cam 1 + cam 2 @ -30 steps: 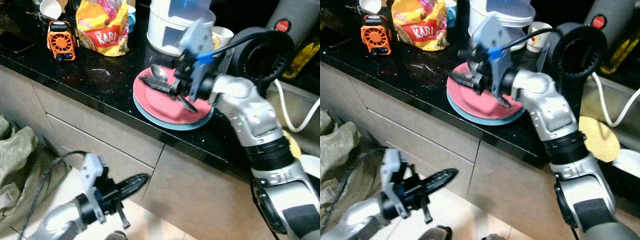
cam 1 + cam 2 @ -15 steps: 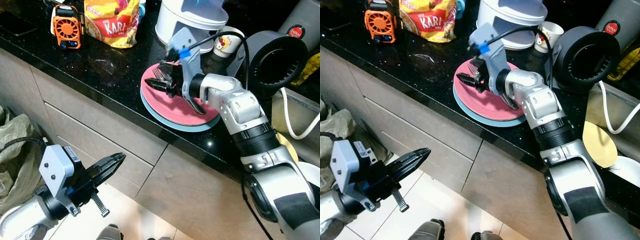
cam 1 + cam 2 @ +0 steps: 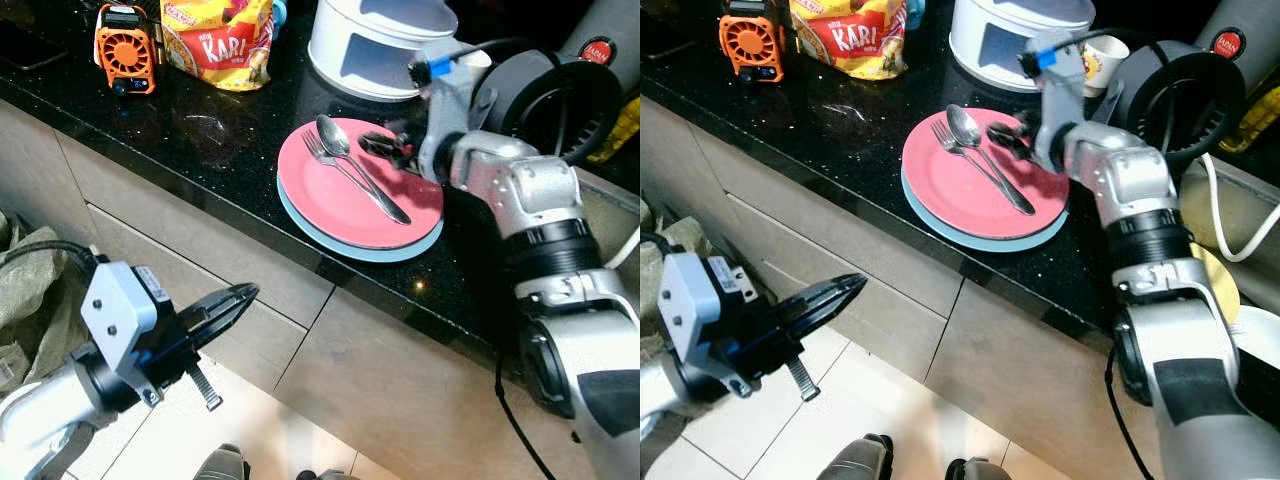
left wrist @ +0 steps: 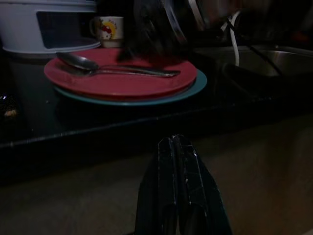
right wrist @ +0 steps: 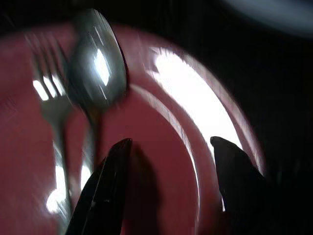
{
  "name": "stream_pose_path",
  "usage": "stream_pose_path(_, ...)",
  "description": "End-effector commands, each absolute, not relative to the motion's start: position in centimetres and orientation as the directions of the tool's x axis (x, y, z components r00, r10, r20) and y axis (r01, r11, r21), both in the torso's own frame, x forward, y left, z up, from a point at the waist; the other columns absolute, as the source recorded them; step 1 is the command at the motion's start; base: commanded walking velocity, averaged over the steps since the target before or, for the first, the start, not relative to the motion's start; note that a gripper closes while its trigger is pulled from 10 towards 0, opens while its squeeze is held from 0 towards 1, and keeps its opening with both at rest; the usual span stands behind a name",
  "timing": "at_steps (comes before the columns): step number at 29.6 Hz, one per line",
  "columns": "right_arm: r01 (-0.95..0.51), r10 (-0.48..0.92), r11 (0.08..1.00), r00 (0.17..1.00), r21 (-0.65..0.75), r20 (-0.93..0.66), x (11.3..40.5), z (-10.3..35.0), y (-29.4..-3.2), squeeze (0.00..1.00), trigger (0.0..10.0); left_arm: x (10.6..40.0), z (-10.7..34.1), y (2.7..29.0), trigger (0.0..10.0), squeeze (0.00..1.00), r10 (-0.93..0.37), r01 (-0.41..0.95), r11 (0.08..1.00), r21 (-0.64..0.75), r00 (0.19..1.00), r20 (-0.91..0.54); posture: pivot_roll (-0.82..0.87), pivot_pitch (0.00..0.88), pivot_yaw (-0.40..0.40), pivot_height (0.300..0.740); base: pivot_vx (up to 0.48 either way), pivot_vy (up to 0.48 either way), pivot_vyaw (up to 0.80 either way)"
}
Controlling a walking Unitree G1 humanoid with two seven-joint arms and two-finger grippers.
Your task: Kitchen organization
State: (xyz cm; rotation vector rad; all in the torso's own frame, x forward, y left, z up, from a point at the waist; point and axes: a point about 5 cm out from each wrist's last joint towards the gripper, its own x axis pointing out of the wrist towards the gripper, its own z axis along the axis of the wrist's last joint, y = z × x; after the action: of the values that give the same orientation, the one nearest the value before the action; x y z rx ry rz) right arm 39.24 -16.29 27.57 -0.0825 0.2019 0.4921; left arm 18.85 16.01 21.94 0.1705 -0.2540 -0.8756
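- Hovering over the far rim of the pink plate [image 3: 350, 195], the right claw [image 3: 388, 150] has its fingers apart and nothing between them.
- On that plate lie a spoon [image 3: 333, 135] and a fork [image 3: 318, 150], side by side and touching or nearly so, with their handles running toward the bench's front edge.
- The pink plate sits on a blue plate [image 3: 420, 243], and the stack rests near the front edge of the black bench [image 3: 200, 140].
- Behind the plates stand a white container [image 3: 375, 45] and a small cup [image 4: 107, 30]; toward the far left corner are a yellow snack bag [image 3: 215, 40] and an orange fan [image 3: 125, 60].
- The left claw [image 3: 215, 310] hangs below the bench in front of the drawer fronts, fingers pressed together, idle.
- My judgement: the step in hand is picking up cutlery. It calls for lowering the spread fingers astride one handle only, square to it, and closing low so the thin metal does not skid on the glazed plate.
- Risks: catching both pieces at once, or nudging the plate stack toward the bench edge.
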Motion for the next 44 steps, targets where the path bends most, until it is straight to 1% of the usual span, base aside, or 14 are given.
stream_pose_path(1,-0.449,0.434,0.893,0.860,0.006,-0.270,39.0,26.4,-17.2,0.00,10.0,18.8,21.8,15.9,10.0,0.00,-0.795,0.758,0.604,0.246,0.595,0.117,0.22,0.136,-0.146,0.740,0.000,0.000,0.00)
stream_pose_path(10,-0.416,0.418,0.906,0.858,0.074,-0.299,38.6,25.6,-18.1,0.00,10.0,19.0,21.9,15.7,10.0,0.00,-0.807,0.771,0.589,0.242,0.580,0.115,0.21,0.137,-0.139,0.740,0.000,0.000,0.00)
stream_pose_path(11,-0.417,0.426,0.904,0.859,0.095,-0.282,38.5,25.9,-18.2,0.00,10.0,19.0,21.9,15.7,10.0,0.00,-0.808,0.772,0.587,0.242,0.578,0.115,0.21,0.137,-0.139,0.740,0.000,0.000,0.00)
stream_pose_path(13,-0.453,0.487,0.871,0.849,0.191,-0.204,38.3,27.1,-18.0,0.00,10.0,19.1,21.8,15.6,10.0,0.00,-0.810,0.776,0.584,0.241,0.575,0.113,0.20,0.134,-0.137,0.740,0.000,0.000,0.00)
stream_pose_path(16,-0.500,0.539,0.830,0.833,0.248,-0.123,37.8,28.6,-17.6,0.00,10.0,19.2,21.9,15.4,10.0,0.00,-0.816,0.782,0.576,0.239,0.566,0.114,0.20,0.131,-0.135,0.740,0.000,0.000,0.00)
stream_pose_path(22,-0.537,0.571,0.812,0.812,0.227,-0.120,37.3,29.1,-16.6,0.00,10.0,19.4,21.9,15.2,10.0,0.00,-0.822,0.788,0.568,0.238,0.557,0.118,0.20,0.127,-0.139,0.740,0.000,0.000,0.00)
stream_pose_path(28,-0.572,0.604,0.793,0.783,0.210,-0.147,36.8,28.2,-14.3,0.00,10.0,19.4,21.9,15.4,10.0,0.00,-0.819,0.785,0.572,0.238,0.561,0.120,0.20,0.124,-0.145,0.740,0.000,0.000,0.00)
stream_pose_path(32,-0.567,0.598,0.799,0.786,0.200,-0.159,36.8,27.4,-12.9,0.00,10.0,19.4,21.7,15.3,10.0,0.00,-0.819,0.786,0.573,0.234,0.561,0.121,0.19,0.120,-0.146,0.740,0.000,0.000,0.00)
stream_pose_path(37,-0.543,0.575,0.815,0.801,0.201,-0.167,37.0,27.2,-12.6,0.00,10.0,19.5,21.7,15.2,10.0,0.00,-0.820,0.787,0.571,0.235,0.558,0.123,0.19,0.119,-0.145,0.740,0.000,0.000,0.00)
stream_pose_path(42,-0.499,0.534,0.843,0.817,0.199,-0.215,37.2,26.4,-12.5,0.00,10.0,19.5,21.7,15.1,10.0,0.00,-0.821,0.787,0.570,0.236,0.557,0.125,0.19,0.119,-0.146,0.740,0.000,0.000,0.00)
stream_pose_path(43,-0.482,0.516,0.855,0.823,0.190,-0.238,37.2,26.0,-12.7,0.00,4.9,19.5,21.7,15.0,10.0,0.00,-0.821,0.787,0.570,0.235,0.557,0.126,0.19,0.122,-0.147,0.740,0.000,0.000,0.00)
stream_pose_path(44,-0.470,0.504,0.863,0.826,0.183,-0.252,37.3,25.8,-12.9,0.00,4.9,19.4,21.7,15.0,10.0,0.00,-0.821,0.787,0.570,0.235,0.557,0.126,0.19,0.123,-0.150,0.740,0.000,0.000,0.00)
